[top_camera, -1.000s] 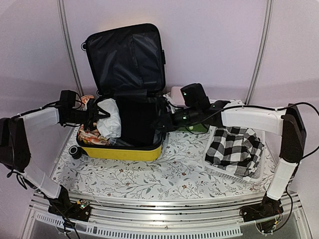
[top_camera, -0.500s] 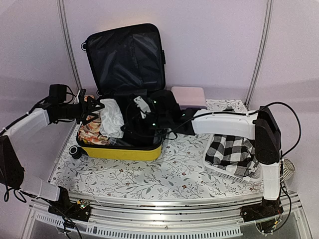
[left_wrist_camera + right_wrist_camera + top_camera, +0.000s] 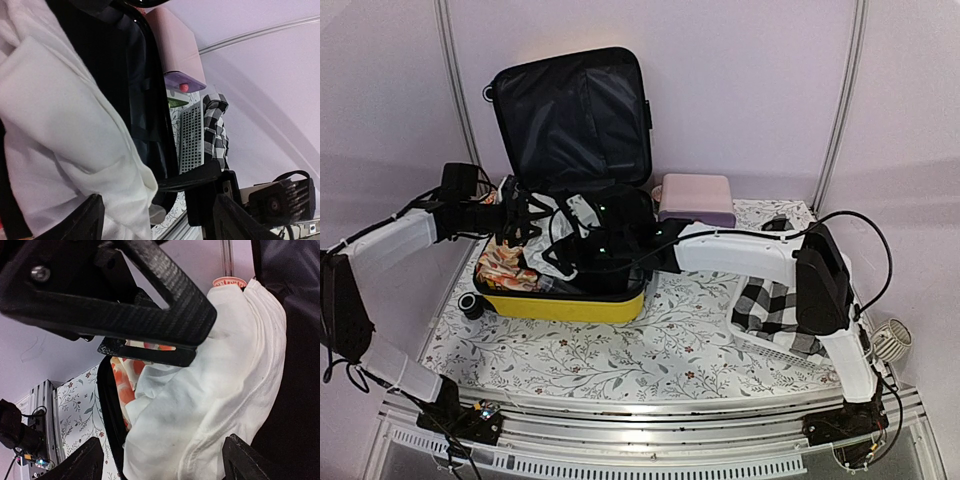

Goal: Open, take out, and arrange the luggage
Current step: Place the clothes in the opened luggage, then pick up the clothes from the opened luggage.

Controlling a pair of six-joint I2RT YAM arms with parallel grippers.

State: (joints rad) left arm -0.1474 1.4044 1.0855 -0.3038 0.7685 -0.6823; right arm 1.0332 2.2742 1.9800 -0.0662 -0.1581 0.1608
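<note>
Yellow suitcase [image 3: 560,305] sits left of centre in the top view on the flowered tablecloth [image 3: 650,350]. Its lid [image 3: 570,115] stands upright with the black lining showing.

Inside, at the left end, a white garment [image 3: 220,370] lies over an orange floral cloth [image 3: 125,385].

Left gripper [image 3: 157,205] is in from the left. Its jaws are spread wide, with the garment between them but not pinched.

Right gripper [image 3: 162,445] is in from the right, jaws also wide apart over the same garment.

Pink box [image 3: 695,195] stands just right of the lid. Checked cloth [image 3: 770,300] lies in the white basket [image 3: 770,348], lower right.
</note>
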